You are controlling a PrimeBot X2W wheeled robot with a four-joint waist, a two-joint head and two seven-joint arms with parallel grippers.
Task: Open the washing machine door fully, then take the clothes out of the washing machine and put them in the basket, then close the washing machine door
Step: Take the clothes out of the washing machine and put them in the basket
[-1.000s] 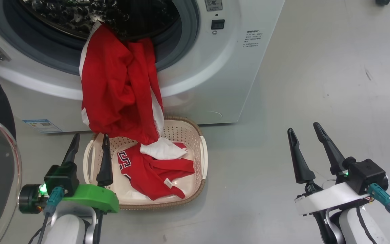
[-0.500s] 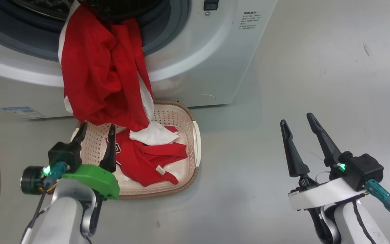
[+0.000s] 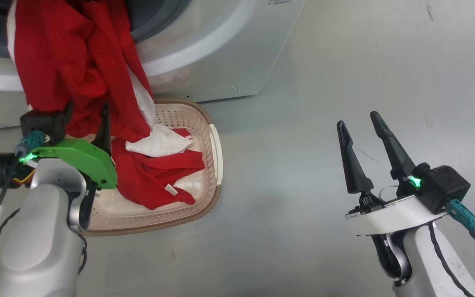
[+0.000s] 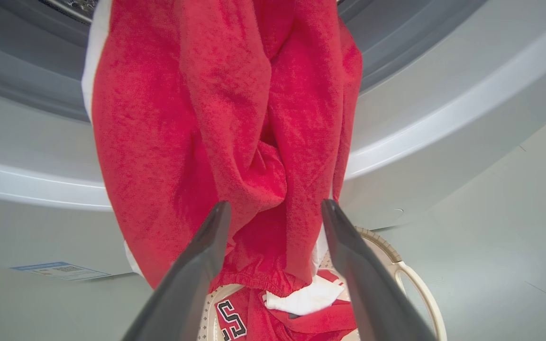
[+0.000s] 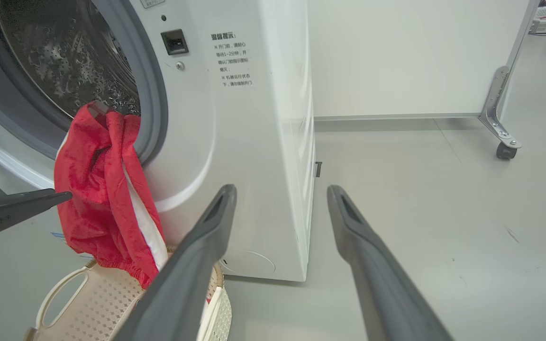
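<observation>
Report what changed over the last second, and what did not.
The left gripper advanced from the basket's left rim to the hanging red garment; its open jaws now meet the lower folds, not closed. The head camera swung too, sliding the whole scene left. Unchanged: the garment drapes from the washing machine mouth into the basket, a second red garment lies there, and the right gripper stays open over the floor.

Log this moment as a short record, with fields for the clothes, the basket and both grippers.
hanging garment: red with white stripe, draped out of the washing machine mouth, lower end over the basket
garment in basket: red and white, lying inside
left gripper: open, fingers at the hanging garment's lower part
right gripper: open, empty, over the floor
</observation>
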